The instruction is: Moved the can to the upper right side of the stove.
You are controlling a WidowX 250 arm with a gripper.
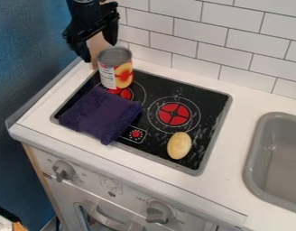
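The pincer (101, 50) hangs at upper left with its fingers spread, presumably to straddle a rim, and behind the purple cloth (99, 113) the can (116, 70) stands upright on the stove's (159, 85) upper left, probably awaiting a grip for its rightward trip.

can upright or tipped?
Upright. The can shows its round grey end on top, with the labelled side running straight down below it toward the stove.
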